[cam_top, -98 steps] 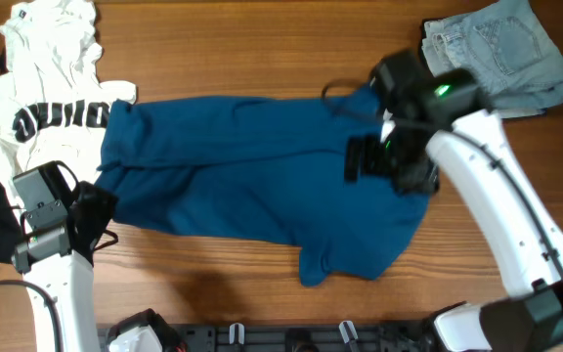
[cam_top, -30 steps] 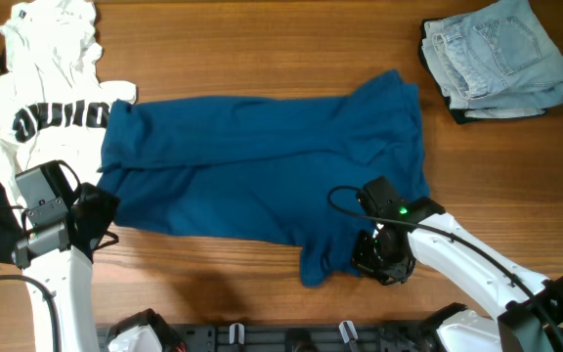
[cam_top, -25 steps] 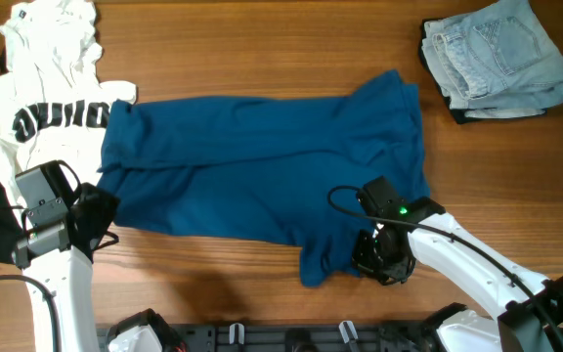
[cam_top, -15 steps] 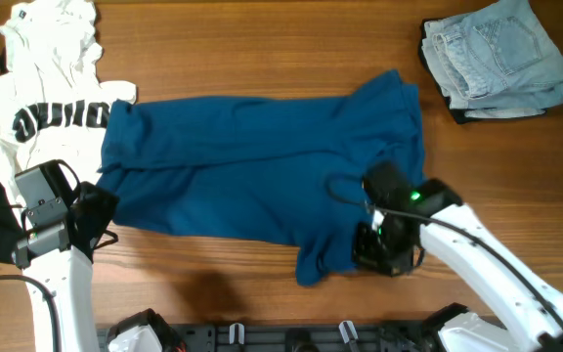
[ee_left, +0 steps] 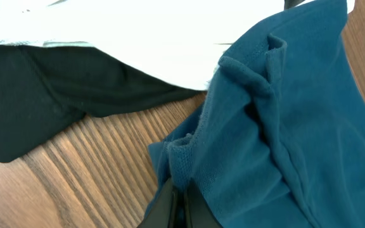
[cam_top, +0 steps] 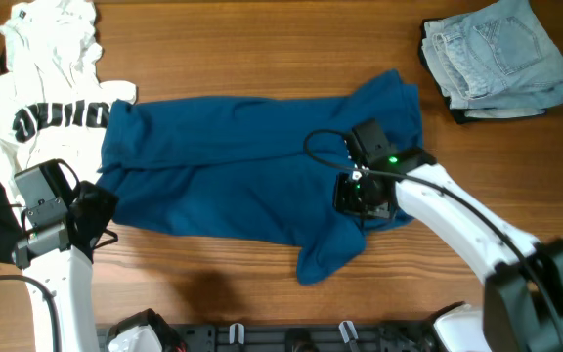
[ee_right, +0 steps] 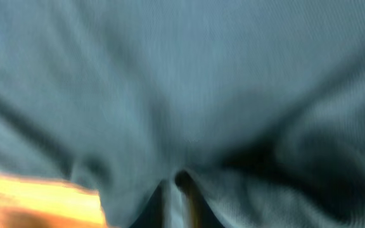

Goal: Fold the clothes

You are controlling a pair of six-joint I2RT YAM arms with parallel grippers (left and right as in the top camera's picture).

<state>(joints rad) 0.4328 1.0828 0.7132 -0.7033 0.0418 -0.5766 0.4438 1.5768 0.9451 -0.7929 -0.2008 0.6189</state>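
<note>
The large teal-blue shirt (cam_top: 242,166) lies spread across the middle of the table. At its left edge my left gripper (cam_top: 94,210) is shut on a bunched hem (ee_left: 181,199) of the shirt (ee_left: 284,126), raised above the wood. My right gripper (cam_top: 358,198) sits on the shirt's right half. In the blurred right wrist view its fingers (ee_right: 179,190) stand close together with a ridge of teal cloth (ee_right: 201,76) pinched between them. The shirt's lower right corner is bunched up beside it.
A white black-lettered tee (cam_top: 47,108) lies crumpled at the far left, over a black garment (ee_left: 43,101). Folded pale-blue jeans (cam_top: 497,54) sit at the back right corner. A black rail (cam_top: 262,337) runs along the table's front edge.
My right gripper has moved from the shirt's lower right corner up and left onto the shirt, dragging that corner with it. The left arm has not moved.
</note>
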